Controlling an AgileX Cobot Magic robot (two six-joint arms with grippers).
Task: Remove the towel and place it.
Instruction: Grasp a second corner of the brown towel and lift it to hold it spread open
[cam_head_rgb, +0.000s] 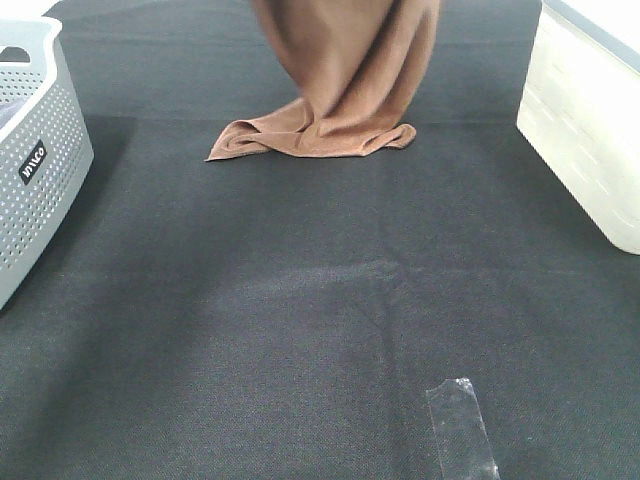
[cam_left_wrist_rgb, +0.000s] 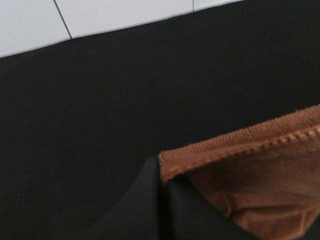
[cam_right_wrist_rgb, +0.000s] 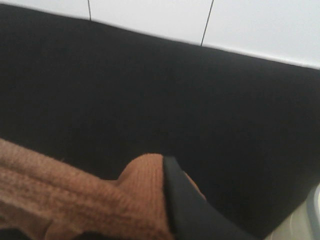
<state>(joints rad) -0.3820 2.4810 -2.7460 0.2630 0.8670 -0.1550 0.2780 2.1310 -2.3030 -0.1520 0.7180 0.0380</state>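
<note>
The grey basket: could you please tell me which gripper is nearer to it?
Left. The left gripper pinches the towel toward the basket; the right gripper pinches it farther away.

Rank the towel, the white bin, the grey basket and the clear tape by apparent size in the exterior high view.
1. towel and white bin: about alike, both cropped, unranked.
2. grey basket: somewhat smaller, also cropped.
3. clear tape: smallest.

I hold reddish-brown towel (cam_head_rgb: 340, 80) up by stitched hem; hangs in folds, lower end crumpled on tabletop (cam_head_rgb: 300, 330).
</note>
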